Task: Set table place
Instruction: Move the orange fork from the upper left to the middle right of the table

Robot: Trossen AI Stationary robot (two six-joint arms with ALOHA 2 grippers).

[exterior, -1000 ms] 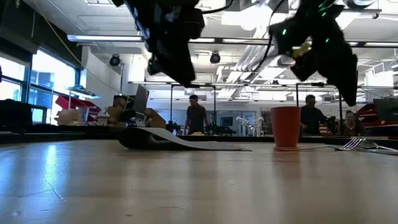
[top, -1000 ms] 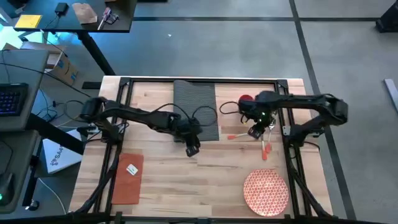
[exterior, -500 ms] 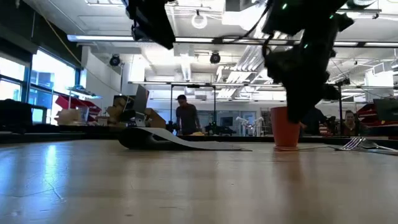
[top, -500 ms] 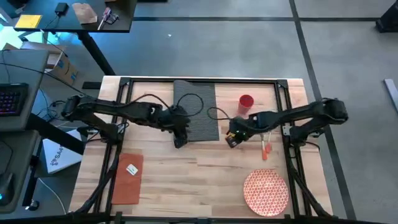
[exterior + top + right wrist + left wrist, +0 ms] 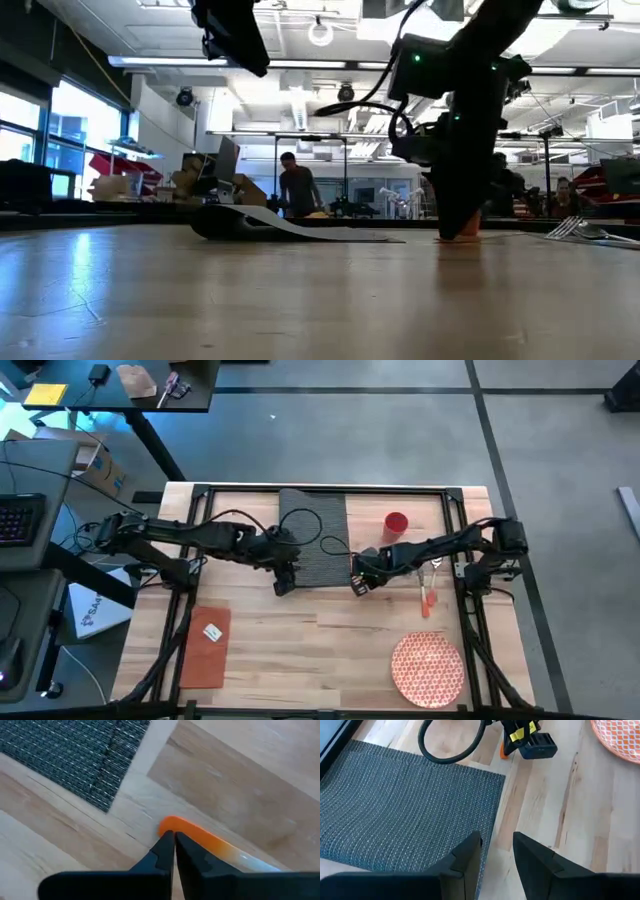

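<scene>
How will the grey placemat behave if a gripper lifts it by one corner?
The placemat would probably flop: in the low view one end humps off the table while the rest lies flat. Its ribbed weave should give fingers grip. It looks thin, so likely light.

One placemat (image 5: 315,535), one plate (image 5: 428,670), one cup (image 5: 396,525).

Middle of the desk (image 5: 330,650) is wide open, bare wood between the napkin (image 5: 205,647) near left and the plate (image 5: 428,667) near right. Far side is more crowded: placemat (image 5: 315,536) dead centre, with the left gripper (image 5: 283,586) raised and right gripper (image 5: 357,586) low at its near corners. Cup (image 5: 396,524) and cutlery (image 5: 429,582) clutter the right.
</scene>
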